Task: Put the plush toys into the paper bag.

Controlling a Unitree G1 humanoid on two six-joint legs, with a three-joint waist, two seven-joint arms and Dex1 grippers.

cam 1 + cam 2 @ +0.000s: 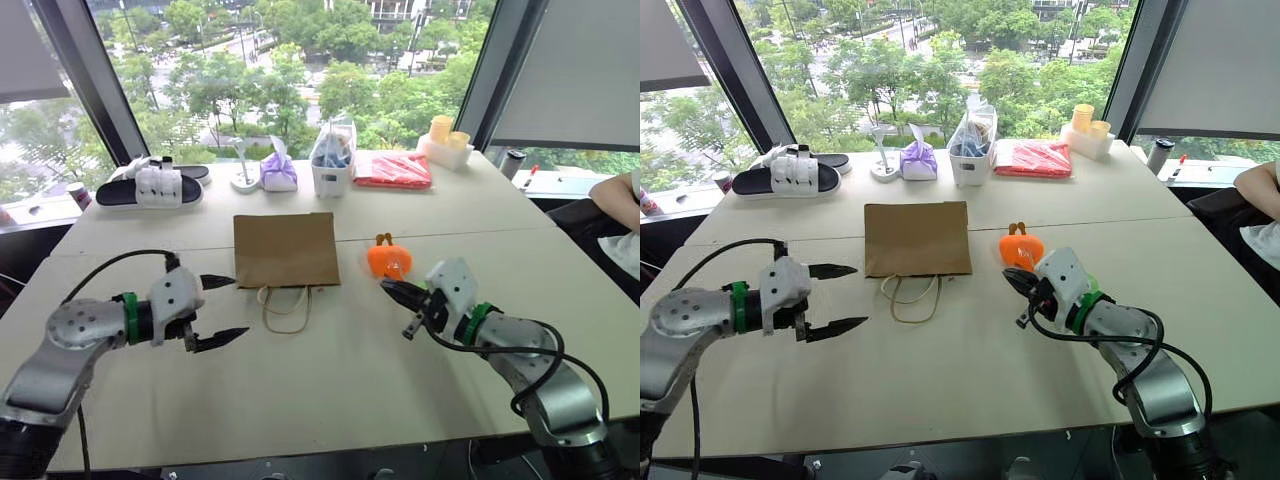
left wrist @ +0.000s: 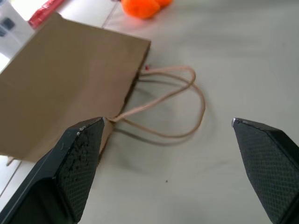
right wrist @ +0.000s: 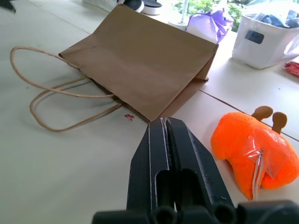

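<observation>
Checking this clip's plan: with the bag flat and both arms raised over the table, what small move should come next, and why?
Probably ease the open left gripper to the bag's mouth by the handles and close it there. The right gripper's fingers are pressed shut and empty just beside the toy, while the paper bag lies flat, handles toward the robot, and the open left gripper sits by the bag's mouth.

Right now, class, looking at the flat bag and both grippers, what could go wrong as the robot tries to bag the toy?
1. The paper bag lies flat with its mouth closed, so the orange plush toy may just push it along the table.
2. The right gripper is shut beside the toy; it could nudge it away.
3. The open left gripper might snag the loop handles.
</observation>
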